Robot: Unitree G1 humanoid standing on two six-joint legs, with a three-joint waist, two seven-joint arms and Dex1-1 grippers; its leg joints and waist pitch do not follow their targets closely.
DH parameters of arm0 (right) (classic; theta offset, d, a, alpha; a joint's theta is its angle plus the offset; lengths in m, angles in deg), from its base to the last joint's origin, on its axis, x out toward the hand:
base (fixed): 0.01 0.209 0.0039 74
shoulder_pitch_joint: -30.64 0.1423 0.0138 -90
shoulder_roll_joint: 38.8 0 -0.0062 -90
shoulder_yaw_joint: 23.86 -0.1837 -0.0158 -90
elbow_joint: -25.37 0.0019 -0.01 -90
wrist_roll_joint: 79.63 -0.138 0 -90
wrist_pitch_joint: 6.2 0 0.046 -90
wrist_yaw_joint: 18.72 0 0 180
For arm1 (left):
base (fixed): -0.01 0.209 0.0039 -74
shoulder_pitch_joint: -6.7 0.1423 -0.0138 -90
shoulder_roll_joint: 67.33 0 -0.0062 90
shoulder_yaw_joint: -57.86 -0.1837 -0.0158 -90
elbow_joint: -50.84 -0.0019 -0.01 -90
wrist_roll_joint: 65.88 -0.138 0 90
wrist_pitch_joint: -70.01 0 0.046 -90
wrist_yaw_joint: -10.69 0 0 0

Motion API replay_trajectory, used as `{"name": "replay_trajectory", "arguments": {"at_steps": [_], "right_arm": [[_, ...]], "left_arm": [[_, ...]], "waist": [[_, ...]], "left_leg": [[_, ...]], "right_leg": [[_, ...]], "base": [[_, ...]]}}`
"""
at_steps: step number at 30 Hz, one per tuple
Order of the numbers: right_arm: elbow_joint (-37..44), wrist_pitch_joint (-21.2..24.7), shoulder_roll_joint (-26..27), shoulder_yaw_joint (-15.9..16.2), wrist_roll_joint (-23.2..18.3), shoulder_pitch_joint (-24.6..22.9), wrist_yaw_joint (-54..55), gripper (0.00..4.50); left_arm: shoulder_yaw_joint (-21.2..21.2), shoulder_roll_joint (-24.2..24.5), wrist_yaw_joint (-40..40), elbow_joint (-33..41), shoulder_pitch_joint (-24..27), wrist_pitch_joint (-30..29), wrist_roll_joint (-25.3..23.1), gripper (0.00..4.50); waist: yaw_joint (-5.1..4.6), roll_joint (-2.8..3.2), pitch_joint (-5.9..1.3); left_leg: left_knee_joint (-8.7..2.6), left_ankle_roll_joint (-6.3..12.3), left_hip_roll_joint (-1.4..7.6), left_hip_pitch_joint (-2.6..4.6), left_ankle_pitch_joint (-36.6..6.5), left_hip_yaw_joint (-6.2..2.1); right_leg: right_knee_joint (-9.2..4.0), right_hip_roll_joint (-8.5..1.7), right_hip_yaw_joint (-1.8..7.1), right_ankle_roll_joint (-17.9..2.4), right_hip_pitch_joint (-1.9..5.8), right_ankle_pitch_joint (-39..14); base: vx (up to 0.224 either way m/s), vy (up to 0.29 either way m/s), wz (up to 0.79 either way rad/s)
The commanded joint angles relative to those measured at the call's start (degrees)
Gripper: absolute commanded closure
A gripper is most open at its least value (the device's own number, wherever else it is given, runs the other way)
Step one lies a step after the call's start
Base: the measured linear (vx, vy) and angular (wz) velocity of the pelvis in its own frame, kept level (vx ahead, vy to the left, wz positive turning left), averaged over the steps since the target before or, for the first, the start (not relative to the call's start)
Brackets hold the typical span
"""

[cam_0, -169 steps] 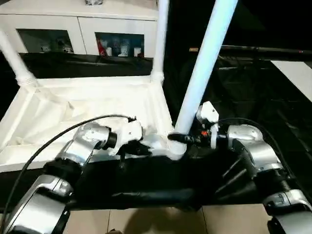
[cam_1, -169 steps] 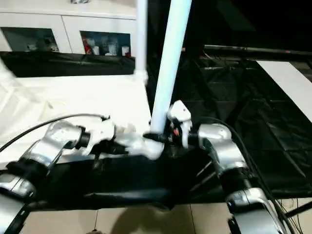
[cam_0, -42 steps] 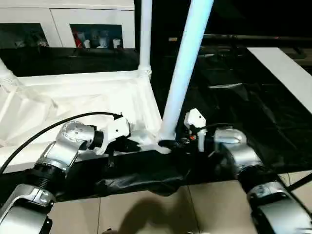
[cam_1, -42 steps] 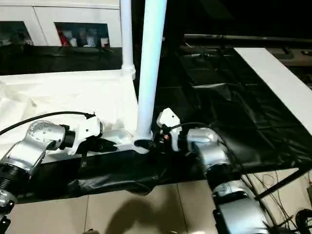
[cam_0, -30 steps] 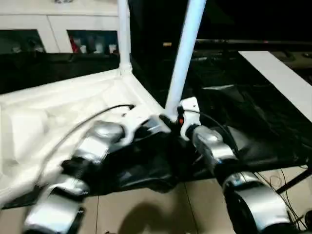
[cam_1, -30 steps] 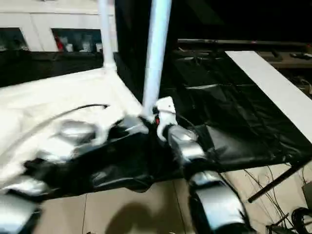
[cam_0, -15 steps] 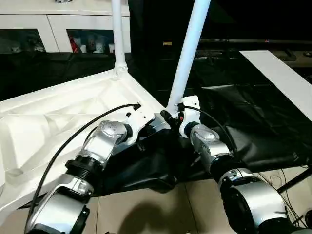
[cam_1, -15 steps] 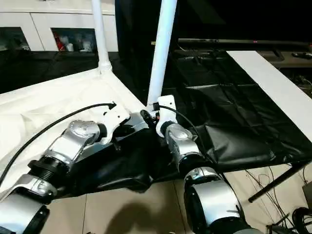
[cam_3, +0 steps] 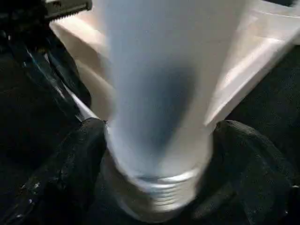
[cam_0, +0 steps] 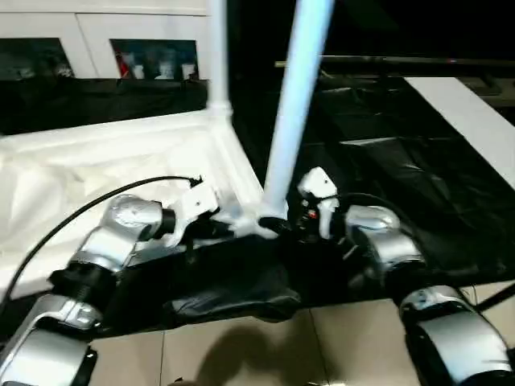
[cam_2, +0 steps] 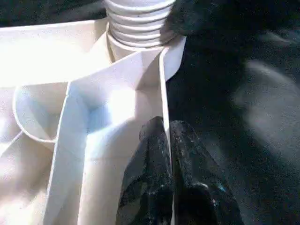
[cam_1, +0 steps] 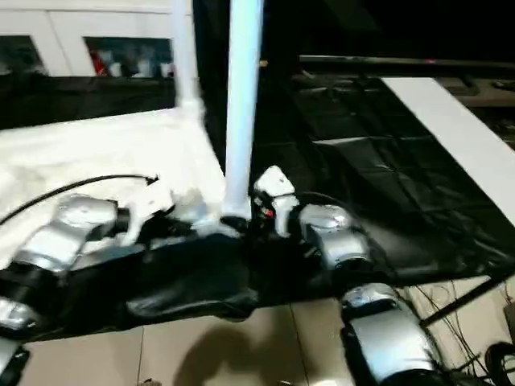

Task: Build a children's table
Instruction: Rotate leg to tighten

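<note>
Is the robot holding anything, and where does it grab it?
The left gripper pinches the tabletop by its rim wall. The right gripper's fingers straddle the leg's base.

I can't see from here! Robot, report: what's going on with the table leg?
Left gripper pinching tabletop rim. Right gripper straddling near leg at its threaded base. Leg upright in corner socket. Nothing blocking.
</note>
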Motion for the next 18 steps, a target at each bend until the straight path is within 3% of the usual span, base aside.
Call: {"name": "replay_trajectory", "arguments": {"at_steps": [1, 5, 6, 8, 9, 15, 18], "right_arm": [[1.8, 0.5, -0.5, -0.1, -0.9, -0.2, -1.9, 0.57], [2.4, 1.2, -0.9, 0.6, -1.1, -0.5, -5.0, 0.57], [2.5, 1.5, -0.9, 0.7, -1.1, -0.6, -5.8, 0.84], [2.6, 1.9, -0.8, 0.5, -1.3, -0.6, -6.1, 0.84], [2.5, 1.9, -0.7, 0.4, -1.3, -0.5, -6.1, 1.09], [2.3, 1.7, -1.0, 0.8, -0.5, -0.8, -7.0, 1.45], [2.0, 1.5, -1.1, 1.0, 0.1, -0.9, -7.1, 1.69]], "left_arm": [[-2.3, -0.2, -3.8, 1.4, 0.8, 0.6, 0.4, 4.5], [-2.2, 0.5, -5.2, 0.7, 0.6, 1.4, 0.7, 4.5], [-2.0, 0.6, -5.2, 0.0, 0.3, 2.0, 0.6, 4.5], [-1.9, 0.5, -5.2, -0.4, 0.2, 2.3, 0.6, 4.5], [-1.8, 0.5, -5.2, -0.6, 0.1, 2.4, 0.6, 4.5], [-1.5, 0.8, -6.4, -0.2, 0.0, 1.9, 0.8, 4.5], [-1.6, 1.1, -6.2, -1.1, -0.2, 2.4, 0.6, 4.5]], "waist": [[-0.1, 1.0, -4.17], [0.39, 1.01, -3.95], [0.41, 1.03, -3.9], [0.4, 1.05, -3.88], [0.4, 1.0, -3.9], [0.46, 1.07, -4.12], [0.53, 0.99, -4.05]], "left_leg": [[-3.01, 6.06, 0.33, -0.03, -0.7, 1.08], [-3.29, 4.4, 0.45, 0.14, -4.6, 1.17], [-3.39, 3.86, 0.46, 0.16, -5.1, 1.16], [-3.42, 3.45, 0.46, 0.14, -5.3, 1.17], [-3.44, 3.11, 0.44, -0.02, -5.1, 1.14], [-3.24, 3.36, 0.29, -0.11, -2.8, 1.12], [-3.3, 3.33, 0.35, -0.06, -3.6, 1.13]], "right_leg": [[-2.23, -2.49, 2.83, -17.8, 4.07, 8.0], [-2.68, -2.67, 2.92, -16.9, 3.93, 2.9], [-2.75, -2.66, 2.91, -16.6, 3.88, 2.1], [-2.78, -2.65, 2.93, -16.3, 3.91, 1.7], [-2.75, -2.69, 2.93, -16.0, 4.03, 1.6], [-2.44, -2.62, 2.88, -16.3, 4.15, 4.8], [-2.54, -2.68, 2.88, -16.1, 4.11, 3.4]], "base": [[0.0, 0.0, 0.0], [0.0, 0.0, 0.0], [0.0, 0.0, 0.0], [0.0, 0.0, 0.0], [0.0, 0.0, 0.0], [0.0, 0.0, 0.0], [0.0, 0.0, 0.0]]}}
